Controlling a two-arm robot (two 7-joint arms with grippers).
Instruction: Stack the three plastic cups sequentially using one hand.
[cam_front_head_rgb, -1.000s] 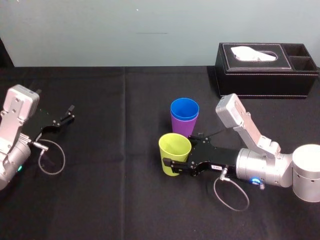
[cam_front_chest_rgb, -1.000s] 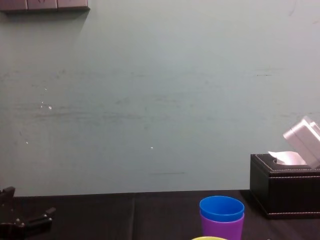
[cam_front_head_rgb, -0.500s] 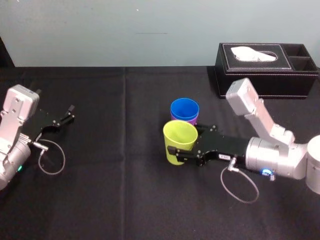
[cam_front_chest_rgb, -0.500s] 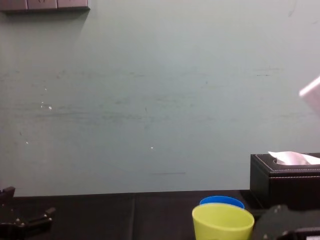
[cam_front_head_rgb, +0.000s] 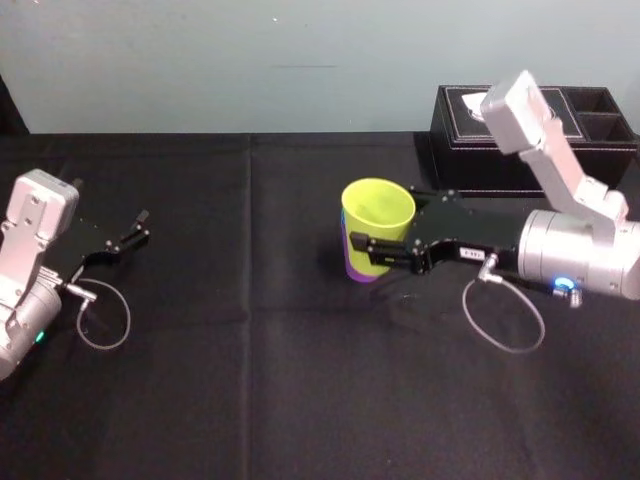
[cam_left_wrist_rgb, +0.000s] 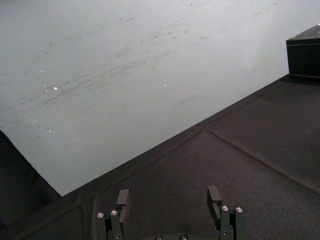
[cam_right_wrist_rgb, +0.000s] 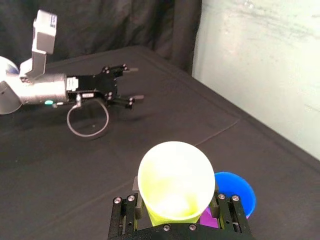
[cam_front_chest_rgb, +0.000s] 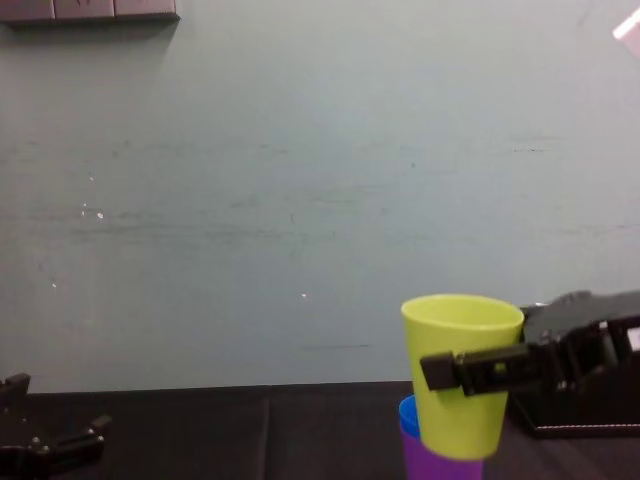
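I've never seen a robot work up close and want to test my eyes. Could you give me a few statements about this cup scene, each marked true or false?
1. The right gripper has its jaws shut on the yellow-green cup. True.
2. The yellow-green cup is nested in the blue cup. False: it is held in the air off the table, and the blue cup's mouth is empty.
3. The blue cup sits inside the purple cup. True.
4. The left gripper holds the purple cup. False: it is far off at the left, jaws open, holding nothing.
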